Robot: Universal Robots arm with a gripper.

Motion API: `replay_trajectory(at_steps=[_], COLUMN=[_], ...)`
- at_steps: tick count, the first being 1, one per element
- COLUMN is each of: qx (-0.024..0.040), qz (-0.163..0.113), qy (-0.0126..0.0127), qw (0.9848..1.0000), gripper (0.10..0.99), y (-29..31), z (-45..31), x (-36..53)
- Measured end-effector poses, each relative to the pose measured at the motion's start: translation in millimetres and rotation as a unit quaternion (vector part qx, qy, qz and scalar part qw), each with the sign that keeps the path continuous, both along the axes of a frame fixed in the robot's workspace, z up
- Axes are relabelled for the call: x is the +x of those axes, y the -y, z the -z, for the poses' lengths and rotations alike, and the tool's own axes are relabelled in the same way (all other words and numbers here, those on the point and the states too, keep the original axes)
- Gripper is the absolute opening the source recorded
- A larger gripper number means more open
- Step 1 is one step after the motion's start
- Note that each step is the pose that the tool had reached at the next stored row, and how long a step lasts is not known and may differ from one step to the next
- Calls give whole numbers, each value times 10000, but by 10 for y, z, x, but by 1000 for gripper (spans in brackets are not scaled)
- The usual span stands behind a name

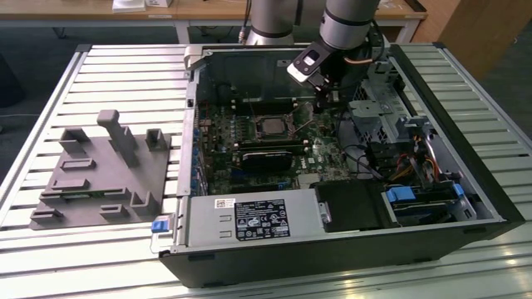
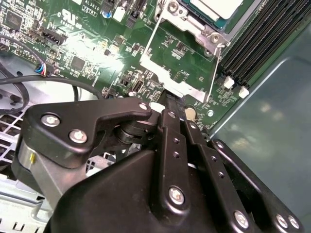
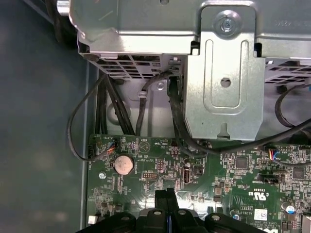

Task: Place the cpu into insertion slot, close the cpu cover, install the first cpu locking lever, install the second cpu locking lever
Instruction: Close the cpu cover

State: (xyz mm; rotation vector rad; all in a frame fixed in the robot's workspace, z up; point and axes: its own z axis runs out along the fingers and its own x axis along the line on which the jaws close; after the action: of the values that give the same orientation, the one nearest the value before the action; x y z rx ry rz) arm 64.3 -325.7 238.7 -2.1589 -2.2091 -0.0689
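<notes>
Surface: slatted metal table [image 1: 99, 68]; desk [image 1: 208, 9] at 12 o'clock.
Around: computer case [image 1: 332, 249]; grey fixture [image 1: 99, 168] at its 9 o'clock.
Claw [image 1: 327, 103]: closed over motherboard [image 1: 224, 168]; drive cage [image 1: 374, 115] at 3 o'clock.

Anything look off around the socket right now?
Only the cpu cover: it is swung open, clear of the cpu in the insertion slot, its free edge near the gripper. Nothing looks bent or spilled.
</notes>
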Motion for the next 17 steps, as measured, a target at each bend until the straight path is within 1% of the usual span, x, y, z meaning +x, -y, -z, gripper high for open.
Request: replay_trajectory(at_steps=[9,17], qx=[1,1], qz=[0,0], qy=[0,0], qw=[10000,10000], gripper=[106,106], y=[0,0], z=[0,1], x=[-136,-229])
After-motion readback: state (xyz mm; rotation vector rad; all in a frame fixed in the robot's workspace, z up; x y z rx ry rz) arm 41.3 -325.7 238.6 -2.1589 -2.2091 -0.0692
